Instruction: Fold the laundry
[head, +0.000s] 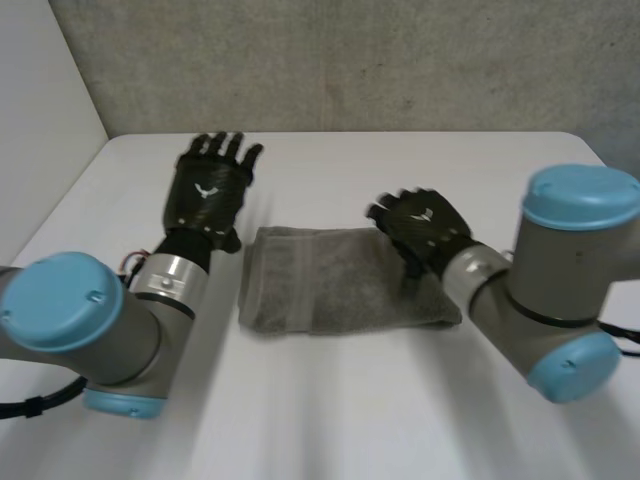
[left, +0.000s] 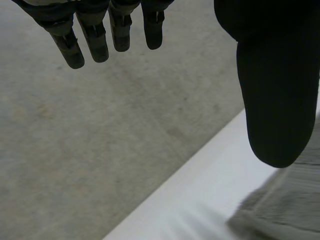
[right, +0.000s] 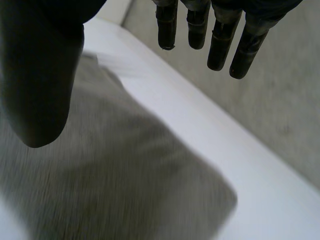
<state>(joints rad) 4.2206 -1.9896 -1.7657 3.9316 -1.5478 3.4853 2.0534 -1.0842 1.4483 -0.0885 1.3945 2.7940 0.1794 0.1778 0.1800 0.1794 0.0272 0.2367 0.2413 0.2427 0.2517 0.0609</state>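
Head view: folded grey terry towel (head: 335, 282), a flat rectangle at the middle of the white table (head: 400, 160), long side running across between the arms. Rough grey wall (head: 350, 60) behind the table's far edge.

Black left hand (head: 208, 190) raised just beside the towel's left end, apart from the cloth, back of the hand toward the camera, fingers straight and fanned a little. Black right hand (head: 420, 225) over the towel's right end, fingers held out nearly straight; from here, cannot tell whether touching the cloth.

Left wrist view, giving what the head view hides: palm side empty, fingers (left: 95, 42) straight with small gaps between them, thumb (left: 275, 100) held apart, nothing pinched. One corner of the towel (left: 295, 205) on the table (left: 200, 190) beside the thumb, not under the palm. Grey wall beyond the fingertips.

Right wrist view: fingers (right: 220, 47) straight, close side by side, clear of the cloth; thumb (right: 40, 85) apart from them, nothing held. Towel (right: 115, 175) spread below the palm and thumb, its rounded corner near the table's (right: 200, 115) far edge.
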